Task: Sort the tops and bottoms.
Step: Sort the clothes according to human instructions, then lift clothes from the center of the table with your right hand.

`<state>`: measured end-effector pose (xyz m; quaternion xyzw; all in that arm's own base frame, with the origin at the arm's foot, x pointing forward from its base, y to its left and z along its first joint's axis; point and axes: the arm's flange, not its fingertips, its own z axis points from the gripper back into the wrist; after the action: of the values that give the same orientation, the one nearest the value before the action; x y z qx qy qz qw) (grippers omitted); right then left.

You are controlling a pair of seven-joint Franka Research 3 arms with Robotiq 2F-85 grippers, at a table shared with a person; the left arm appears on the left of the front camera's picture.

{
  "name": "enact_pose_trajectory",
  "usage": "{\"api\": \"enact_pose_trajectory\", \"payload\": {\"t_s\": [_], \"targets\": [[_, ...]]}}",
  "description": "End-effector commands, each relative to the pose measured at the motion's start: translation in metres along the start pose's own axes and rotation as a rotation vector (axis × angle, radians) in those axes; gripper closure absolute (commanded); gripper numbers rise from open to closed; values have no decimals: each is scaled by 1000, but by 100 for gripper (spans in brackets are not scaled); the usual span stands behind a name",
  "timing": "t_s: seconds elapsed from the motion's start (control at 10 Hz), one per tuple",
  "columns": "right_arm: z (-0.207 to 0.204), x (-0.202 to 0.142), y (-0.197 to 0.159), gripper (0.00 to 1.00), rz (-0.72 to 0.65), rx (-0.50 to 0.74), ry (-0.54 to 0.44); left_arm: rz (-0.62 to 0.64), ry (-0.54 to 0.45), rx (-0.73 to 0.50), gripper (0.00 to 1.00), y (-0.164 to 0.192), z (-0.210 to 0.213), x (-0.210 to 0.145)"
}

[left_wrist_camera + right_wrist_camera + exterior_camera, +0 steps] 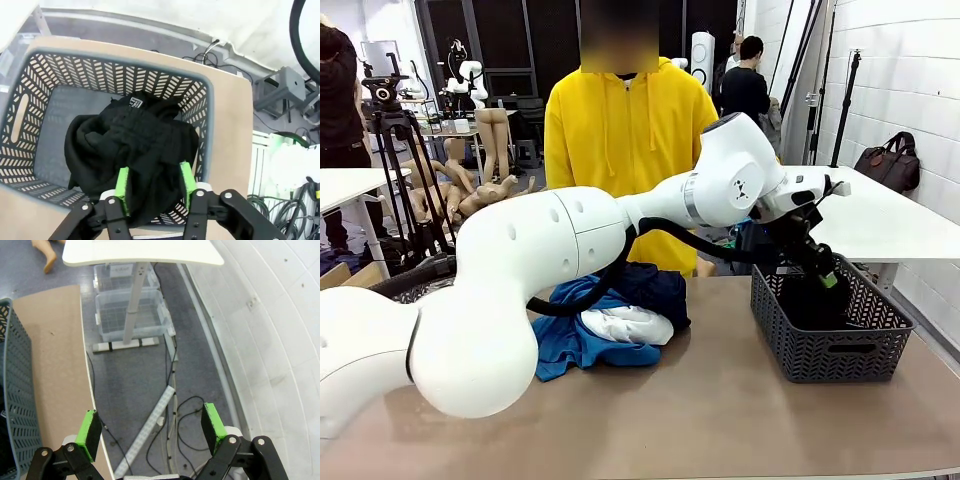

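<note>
Black garment [135, 145]: bundled loosely in the grey basket [30, 90] at the worktop's [700, 400] right end, bulked toward one wall, with bare floor showing beside it. The basket is probably the bin for this garment's class. Left gripper [154, 175]: poised directly above the bundle. Its jaws are partly spread with a fold of cloth between the pads [122, 185]; whether they grip that fold cannot be told. The pose fits a drop-off into the basket. Unsorted stock: blue garment [570, 345], white garment [625, 322] and navy garment [650, 285], heaped together mid-worktop, well apart from the basket and awaiting sorting. Right gripper [150, 427]: jaws spread wide and empty, held off the worktop's edge over the floor, apparently parked clear of the other arm. Person in a yellow hoodie [620, 130]: stands at the far side.
</note>
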<state>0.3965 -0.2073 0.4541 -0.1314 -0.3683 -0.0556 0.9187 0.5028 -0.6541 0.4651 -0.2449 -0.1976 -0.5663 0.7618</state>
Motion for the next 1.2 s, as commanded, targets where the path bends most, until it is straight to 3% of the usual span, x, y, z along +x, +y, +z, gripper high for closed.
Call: {"api": "enact_pose_trajectory", "payload": {"t_s": [0.0, 0.5, 1.0, 1.1], "targets": [[0, -1, 0, 0, 6, 1, 10, 11, -32, -28, 0, -1, 17, 7], [0, -1, 0, 0, 6, 1, 10, -63, -24, 125, 0, -22, 108, -10], [0, -1, 0, 0, 6, 1, 10, 151, -5, 471, 0, -25, 240, -102], [0, -1, 0, 0, 6, 1, 10, 228, -54, 500, 0, -21, 262, -129]]}}
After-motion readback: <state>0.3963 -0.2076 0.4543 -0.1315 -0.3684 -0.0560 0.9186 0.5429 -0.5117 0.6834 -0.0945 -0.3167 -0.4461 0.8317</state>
